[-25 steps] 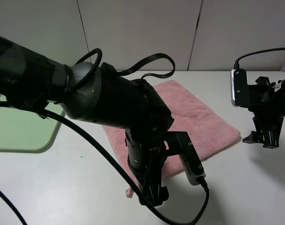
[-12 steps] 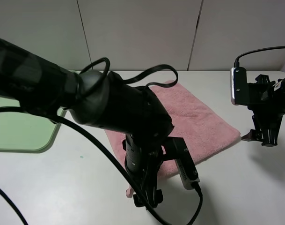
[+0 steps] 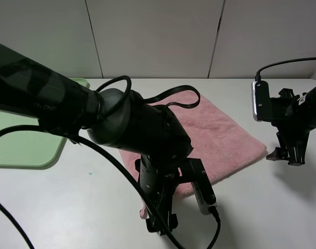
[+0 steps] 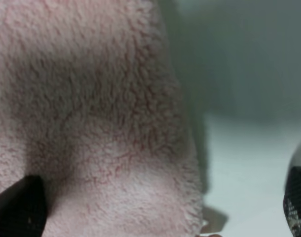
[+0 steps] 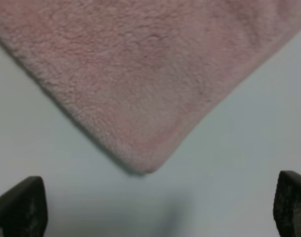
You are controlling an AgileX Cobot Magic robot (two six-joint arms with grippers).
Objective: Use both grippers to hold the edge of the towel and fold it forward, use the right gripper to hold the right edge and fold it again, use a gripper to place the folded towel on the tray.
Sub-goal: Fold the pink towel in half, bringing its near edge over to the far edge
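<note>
The pink towel lies flat on the white table, turned like a diamond. My left gripper hangs low over the towel's near corner, where the corner loop sticks out. In the left wrist view it is open and straddles the towel's edge, with one fingertip over the pile and the other over bare table. My right gripper is open just right of the towel's right corner; the right wrist view shows that corner ahead of its spread fingertips. The green tray lies at the far left.
My bulky left arm and its cables cover the towel's left half in the high view. A white-faced camera block sits on the right wrist. A grey panelled wall stands behind the table.
My left arm has shifted left and lower, toward the towel's near corner. My right gripper has stayed almost in place by the right corner. The towel has not moved.
</note>
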